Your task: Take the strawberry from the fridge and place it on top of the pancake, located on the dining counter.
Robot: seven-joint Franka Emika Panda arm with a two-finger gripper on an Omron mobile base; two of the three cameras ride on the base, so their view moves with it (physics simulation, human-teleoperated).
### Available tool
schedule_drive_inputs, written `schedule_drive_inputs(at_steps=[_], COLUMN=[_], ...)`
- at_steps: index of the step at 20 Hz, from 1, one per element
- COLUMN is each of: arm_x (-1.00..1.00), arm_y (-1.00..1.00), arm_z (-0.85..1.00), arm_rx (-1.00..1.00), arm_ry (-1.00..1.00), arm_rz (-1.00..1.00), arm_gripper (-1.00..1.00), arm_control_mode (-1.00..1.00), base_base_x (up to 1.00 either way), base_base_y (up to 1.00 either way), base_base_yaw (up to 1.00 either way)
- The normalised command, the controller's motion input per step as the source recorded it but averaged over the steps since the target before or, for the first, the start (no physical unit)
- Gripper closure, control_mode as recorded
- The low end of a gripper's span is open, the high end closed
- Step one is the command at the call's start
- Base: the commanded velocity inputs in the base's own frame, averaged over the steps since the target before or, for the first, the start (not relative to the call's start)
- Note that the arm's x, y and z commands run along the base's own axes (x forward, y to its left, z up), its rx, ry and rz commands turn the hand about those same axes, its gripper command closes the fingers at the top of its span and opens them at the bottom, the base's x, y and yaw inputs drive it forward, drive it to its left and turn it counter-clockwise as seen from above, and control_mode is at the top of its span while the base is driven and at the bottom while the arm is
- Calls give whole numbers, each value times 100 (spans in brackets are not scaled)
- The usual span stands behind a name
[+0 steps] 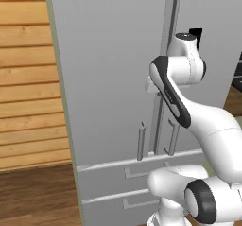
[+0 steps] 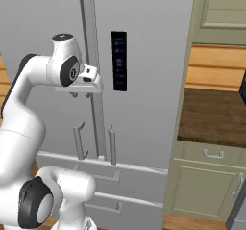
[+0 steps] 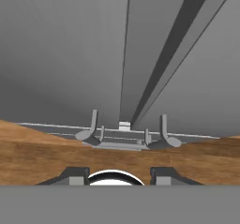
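Two dark fingertips (image 3: 78, 175) of the tool (image 3: 120, 177) rise nearest in the hand view, jaws open and holding nothing. Beyond them stands the fridge (image 1: 108, 73), both doors shut, the centre seam (image 3: 125, 54) running straight ahead of the tool. Two bar handles (image 2: 78, 141) flank that seam below the tool, and two drawers (image 1: 132, 175) sit lower still, each with its own pull. A dark control panel (image 2: 119, 60) lies just right of the tool on the right door. Wooden floor (image 1: 38, 196) lies open to the left. A wooden-topped kitchen cabinet (image 2: 211, 116) sits to the right, past the fridge's edge.
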Motion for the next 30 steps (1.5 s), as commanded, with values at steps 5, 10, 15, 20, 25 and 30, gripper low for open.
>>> schedule_drive_inputs(at_steps=[5, 10, 15, 20, 25, 30], arm_x=[0, 0, 0, 0, 0, 0], arm_y=[0, 0, 0, 0, 0, 0], arm_z=[0, 0, 0, 0, 0, 0], arm_rx=[0, 0, 0, 0, 0, 0], arm_ry=[0, 0, 0, 0, 0, 0], arm_rz=[0, 0, 0, 0, 0, 0], arm_gripper=[-100, -100, -100, -100, -100, -100], arm_control_mode=[100, 100, 100, 100, 100, 100], base_base_x=[-9, -51, -60, -83, -63, -62], base_base_y=[0, -4, -7, -8, -24, -23], base_base_yaw=[0, -3, -4, -6, -10, -12])
